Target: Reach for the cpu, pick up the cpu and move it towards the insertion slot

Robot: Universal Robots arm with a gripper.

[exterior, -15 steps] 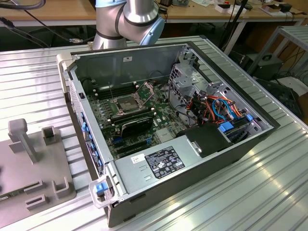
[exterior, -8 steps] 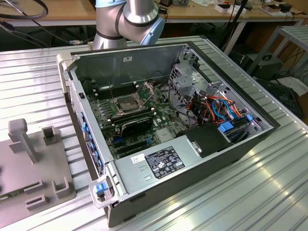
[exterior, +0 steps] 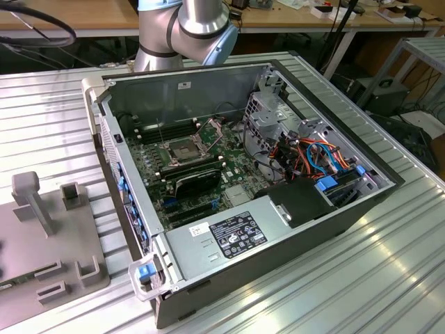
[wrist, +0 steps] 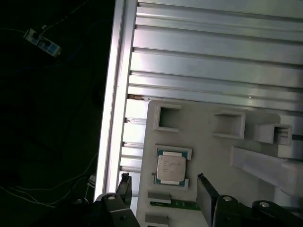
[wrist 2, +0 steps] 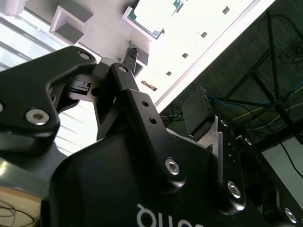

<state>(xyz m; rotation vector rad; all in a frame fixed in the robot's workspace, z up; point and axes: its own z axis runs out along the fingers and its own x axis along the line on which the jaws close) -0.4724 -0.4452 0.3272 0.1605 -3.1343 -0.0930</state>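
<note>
The cpu (wrist: 171, 168), a small pale square chip, lies flat in a recess of the light grey holder plate (wrist: 208, 156); in the second wrist view the cpu (wrist 2: 152, 14) sits beyond the fingers. My gripper (wrist: 162, 184) hangs above it, open, with one black fingertip (wrist: 124, 182) on each side of the chip in the first wrist view and nothing held. The gripper (wrist 2: 165, 75) stands clear of the plate. In the exterior view the insertion slot (exterior: 179, 149) is a silver-framed socket on the motherboard inside the open computer case, its hinged frame plate (exterior: 209, 129) raised.
The arm (exterior: 182, 28) rises behind the case. Inside the case are a grey box with a white label (exterior: 222, 236), a black card (exterior: 198, 179), a drive cage (exterior: 268, 111) and cables (exterior: 313, 153). The holder plate (exterior: 42, 236) has upright posts. The ribbed table's edge (wrist: 113, 94) borders dark floor.
</note>
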